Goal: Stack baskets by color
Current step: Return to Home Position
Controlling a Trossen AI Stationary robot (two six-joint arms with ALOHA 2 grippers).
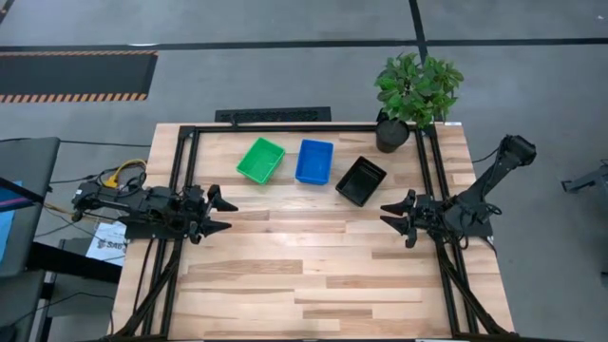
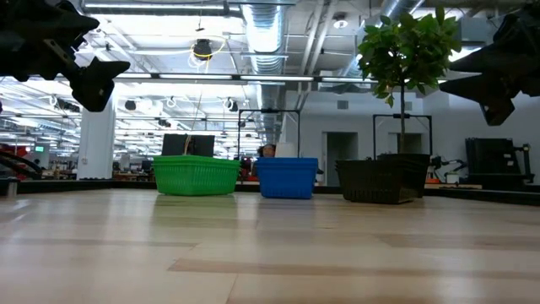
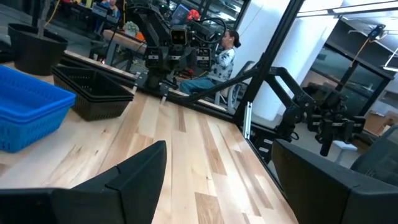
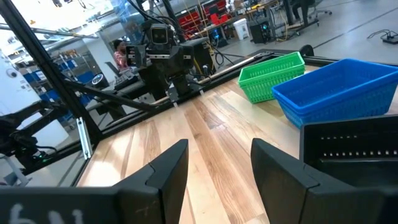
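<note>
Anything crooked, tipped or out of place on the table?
Nothing spilled or tipped. The black stack is turned most, off the line of the green stack and blue stack. Left gripper and right gripper hang open, clear of them.

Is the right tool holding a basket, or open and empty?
Open and empty: the right tool has its fingers spread over the table, apart from the black baskets.
</note>
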